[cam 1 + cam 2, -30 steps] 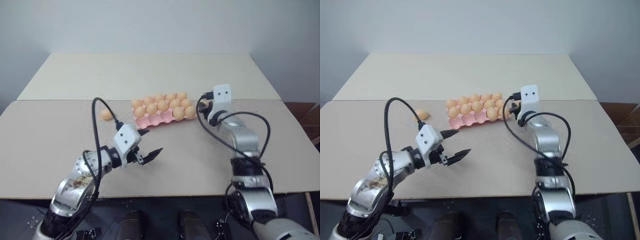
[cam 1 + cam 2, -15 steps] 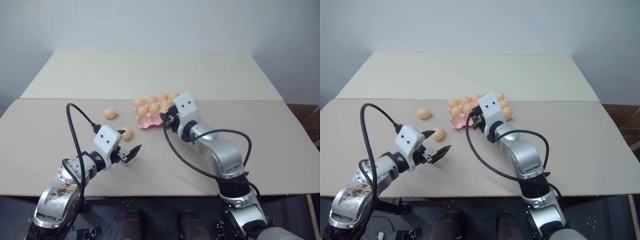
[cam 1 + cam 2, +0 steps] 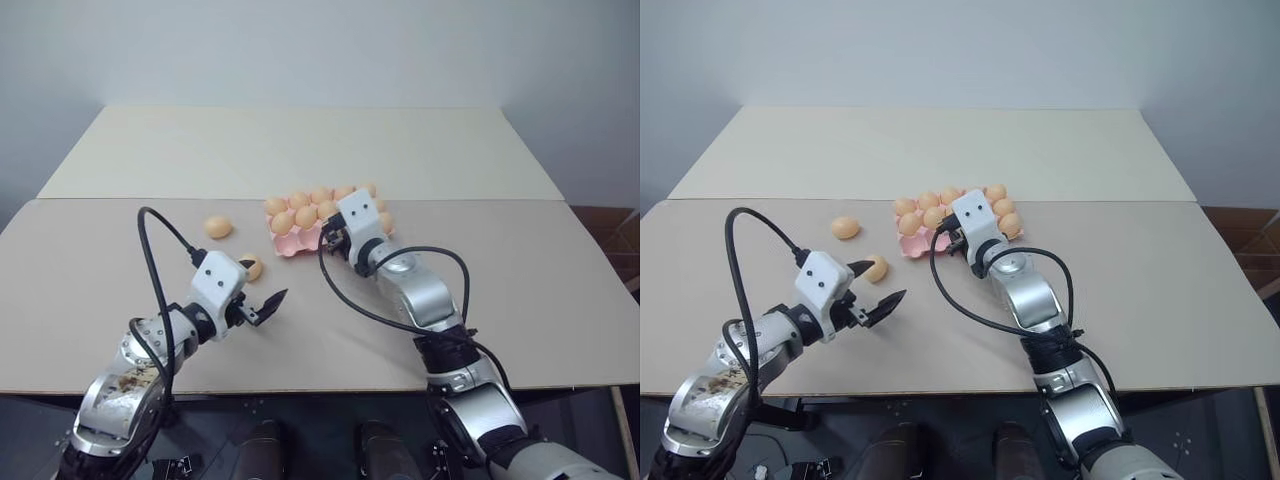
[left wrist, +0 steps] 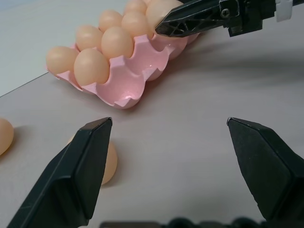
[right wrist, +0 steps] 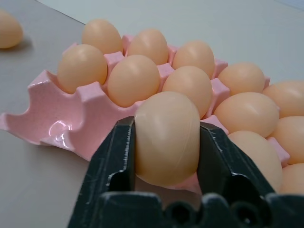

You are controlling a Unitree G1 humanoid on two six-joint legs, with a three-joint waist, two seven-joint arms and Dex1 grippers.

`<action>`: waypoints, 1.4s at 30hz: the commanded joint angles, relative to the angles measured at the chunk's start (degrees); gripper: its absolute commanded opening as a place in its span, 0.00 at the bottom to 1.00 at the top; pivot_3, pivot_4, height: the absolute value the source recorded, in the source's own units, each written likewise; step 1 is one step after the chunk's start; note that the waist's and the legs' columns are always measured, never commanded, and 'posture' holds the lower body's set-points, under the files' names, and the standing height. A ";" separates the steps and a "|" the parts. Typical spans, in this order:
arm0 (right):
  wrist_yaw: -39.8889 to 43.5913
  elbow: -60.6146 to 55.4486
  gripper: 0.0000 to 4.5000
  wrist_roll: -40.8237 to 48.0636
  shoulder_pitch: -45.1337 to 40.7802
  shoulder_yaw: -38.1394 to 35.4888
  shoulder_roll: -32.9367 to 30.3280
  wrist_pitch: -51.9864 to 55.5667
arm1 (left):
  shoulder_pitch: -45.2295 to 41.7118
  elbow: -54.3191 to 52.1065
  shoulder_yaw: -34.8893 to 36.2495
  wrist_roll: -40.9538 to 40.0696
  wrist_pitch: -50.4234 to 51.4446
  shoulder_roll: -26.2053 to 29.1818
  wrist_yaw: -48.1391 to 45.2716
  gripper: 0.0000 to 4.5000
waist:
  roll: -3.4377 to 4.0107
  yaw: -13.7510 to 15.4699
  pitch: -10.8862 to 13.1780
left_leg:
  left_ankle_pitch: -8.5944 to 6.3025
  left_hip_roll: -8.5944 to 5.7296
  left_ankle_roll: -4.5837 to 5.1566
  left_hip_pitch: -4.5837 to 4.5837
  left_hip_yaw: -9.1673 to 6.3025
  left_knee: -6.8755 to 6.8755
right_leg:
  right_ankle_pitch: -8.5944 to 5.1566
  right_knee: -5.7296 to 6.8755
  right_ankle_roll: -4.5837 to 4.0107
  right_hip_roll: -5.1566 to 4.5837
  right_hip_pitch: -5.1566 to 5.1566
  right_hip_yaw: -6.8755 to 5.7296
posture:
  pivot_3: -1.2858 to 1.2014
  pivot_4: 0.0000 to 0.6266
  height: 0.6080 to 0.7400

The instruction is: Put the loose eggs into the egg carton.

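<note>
- Pink moulded egg carton (image 3: 300,240) sits near the middle of the pale table (image 3: 520,300), most of its cups already filled with tan eggs; at least one cup on its near row looks empty, by the corner facing the left arm.
- The right gripper (image 5: 166,156) pinches one egg (image 5: 166,137) between its two black fingers, just over the near row of the carton; the right wrist view shows the shell touching both fingers.
- Step in hand, as I judge it: setting this egg into a free cup on the near row.
- The left gripper (image 3: 268,305) hangs with its fingers spread wide and nothing between them.
- Two loose eggs lie on the table to the left of the carton: one (image 3: 250,267) just beside the left gripper's fingers, the other (image 3: 218,227) farther back, well apart from it.
- Next move likely calls for lowering the held egg squarely over an empty cup, then parting the fingers gently so it seats without rolling out.
- After that, the nearer loose egg seems the natural pick for the left gripper, which would need to straddle it before closing.
</note>
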 commanded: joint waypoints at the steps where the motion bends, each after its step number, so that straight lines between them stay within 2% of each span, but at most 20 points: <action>1: -0.16 -0.69 0.75 -0.52 -1.57 -1.59 0.37 -2.28 | -0.67 -1.83 -0.07 0.23 -0.20 -0.14 0.36 0.93 | 0.00 0.00 0.00 | 0.00 0.00 0.00 0.00 0.00 0.00 | 0.00 0.00 0.00 0.00 -0.01 0.00 | 0.52 0.24 1.00; 4: 0.97 -4.58 0.98 0.59 -0.33 -2.46 0.13 -1.63 | -0.29 -2.19 0.14 0.16 -0.14 -0.16 0.45 0.93 | 0.00 0.01 0.00 | 0.00 0.00 0.00 -0.01 0.00 0.00 | 0.00 0.00 0.00 0.00 -0.01 0.00 | 0.52 0.24 1.00; 5: 1.56 -6.62 0.99 0.99 0.41 -2.80 -0.22 -1.53 | -0.01 -2.43 0.32 0.11 -0.05 -0.18 0.57 0.93 | 0.00 0.02 0.00 | 0.00 0.00 0.00 -0.01 -0.01 0.00 | 0.00 0.00 0.00 0.00 -0.02 0.00 | 0.52 0.24 1.00; 12: 4.81 -26.46 0.99 5.19 10.36 -6.91 -4.02 1.09 | 2.96 -4.50 2.34 -1.25 1.05 -1.23 2.24 0.93 | 0.00 0.31 0.00 | 0.00 0.00 0.00 -0.02 -0.07 0.00 | 0.00 0.00 0.01 -0.04 0.02 -0.03 | 0.52 0.24 1.00; 16: 15.90 -39.27 0.99 14.24 21.57 -10.24 -11.06 0.36 | 5.10 -6.48 4.08 -3.26 3.17 -2.38 2.94 0.93 | -0.01 0.31 0.00 | 0.00 -0.01 0.00 -0.03 -0.07 0.00 | 0.00 -0.02 0.01 -0.05 0.04 -0.07 | 0.52 0.24 1.00; 17: 18.80 -41.33 1.00 16.88 24.22 -11.68 -13.02 0.08 | 5.94 -7.07 4.50 -3.68 3.57 -2.53 3.09 0.97 | -0.01 0.30 0.00 | 0.00 -0.01 0.00 -0.01 -0.09 0.00 | -0.01 -0.03 0.02 -0.05 0.06 -0.07 | 0.52 0.24 1.00; 20: 26.37 -45.50 1.00 23.70 30.77 -16.28 -19.59 0.47 | 8.43 -8.81 5.59 -6.34 5.30 -2.64 2.37 0.97 | -0.02 0.09 0.01 | 0.00 0.01 0.00 0.07 -0.14 0.00 | 0.00 -0.03 0.01 -0.04 0.12 -0.04 | 0.52 0.24 1.00; 25: 33.39 -49.47 1.00 33.42 35.28 -20.89 -27.96 3.27 | 8.02 -6.79 5.90 -2.73 4.87 -4.31 7.34 0.97 | -0.04 0.11 0.01 | 0.01 0.03 0.02 0.23 -0.11 0.01 | -0.01 -0.07 0.00 0.04 0.31 -0.04 | 0.52 0.24 1.00; 30: 33.24 -50.99 1.00 31.92 36.11 -17.51 -30.93 1.31 | 2.50 -1.85 6.47 -0.80 7.34 -5.10 11.26 0.97 | -0.07 0.40 0.02 | 0.01 0.02 0.02 0.59 -0.16 0.00 | -0.09 -0.33 0.07 0.04 0.86 -0.23 | 0.52 0.24 1.00; 36: 34.85 -51.01 1.00 26.61 37.31 -12.32 -34.06 -3.48 | -3.91 3.57 6.32 -1.06 11.58 -6.05 12.52 0.97 | -0.12 0.53 0.03 | 0.00 -0.04 0.02 0.53 -0.18 0.00 | -0.06 -0.37 0.05 -0.02 0.86 -0.26 | 0.52 0.24 1.00; 42: 34.86 -49.51 1.00 25.56 37.86 -11.33 -33.46 -6.66 | -10.06 10.95 3.79 1.04 12.91 -7.36 13.88 0.97 | -0.14 0.66 0.04 | 0.01 -0.05 0.02 0.55 -0.21 0.01 | -0.04 -0.36 0.07 -0.01 0.91 -0.27 | 0.52 0.24 1.00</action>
